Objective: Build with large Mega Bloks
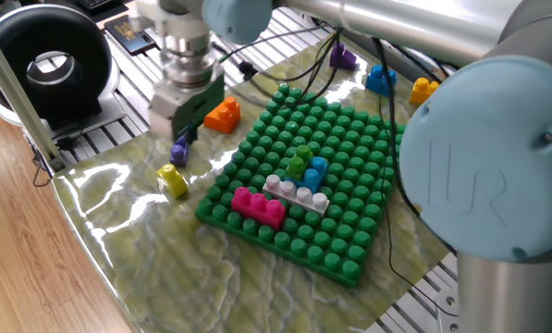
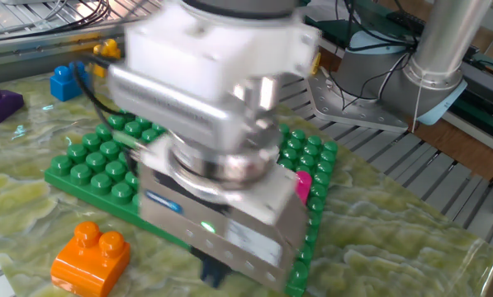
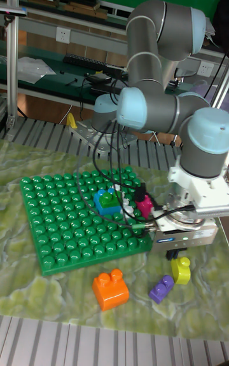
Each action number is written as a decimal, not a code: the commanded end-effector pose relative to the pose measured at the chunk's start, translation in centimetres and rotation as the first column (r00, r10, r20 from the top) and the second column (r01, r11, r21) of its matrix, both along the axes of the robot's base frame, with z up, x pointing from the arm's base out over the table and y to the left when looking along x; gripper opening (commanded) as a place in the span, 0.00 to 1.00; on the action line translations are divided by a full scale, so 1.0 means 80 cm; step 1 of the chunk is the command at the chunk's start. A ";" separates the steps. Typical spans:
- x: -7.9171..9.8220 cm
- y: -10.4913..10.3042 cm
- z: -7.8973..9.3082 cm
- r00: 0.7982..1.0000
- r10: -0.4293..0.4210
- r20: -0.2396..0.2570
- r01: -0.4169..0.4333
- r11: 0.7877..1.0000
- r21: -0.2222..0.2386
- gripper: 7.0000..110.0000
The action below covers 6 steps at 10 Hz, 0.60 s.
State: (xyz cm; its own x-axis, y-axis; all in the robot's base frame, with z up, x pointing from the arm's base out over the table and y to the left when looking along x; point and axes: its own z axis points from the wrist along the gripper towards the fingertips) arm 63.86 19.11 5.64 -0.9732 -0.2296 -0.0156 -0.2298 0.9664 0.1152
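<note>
Lying beside baseplate (image 3: pixel 70 239): one orange (image 3: pixel 111 290), purple (image 3: pixel 161 289), yellow brick (image 3: pixel 180 271).

One fixed view looks down from high behind the arm's base, over the square green studded baseplate (image 1: pixel 299 180). The other fixed view sits low and very near, facing the baseplate (image 2: pixel 97 161) from the opposite side. The tall fixed view stands farther back, facing the arm. All three share the baseplate (image 3: pixel 76 220) and the orange two-stud plastic brick (image 1: pixel 223 114) (image 2: pixel 89 256) (image 3: pixel 111 288).

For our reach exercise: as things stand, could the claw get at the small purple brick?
Probably yes. The claw hangs just above the purple brick, which lies loose on the mat; the yellow brick sits apart.
</note>
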 end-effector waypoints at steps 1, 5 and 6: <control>-0.016 0.057 0.002 0.998 -0.064 -0.029 0.064 0.997 0.033 0.00; 0.000 0.045 -0.005 0.998 -0.068 -0.011 0.068 0.997 0.034 0.36; 0.007 0.050 -0.009 0.995 -0.100 0.000 0.100 0.994 0.039 0.36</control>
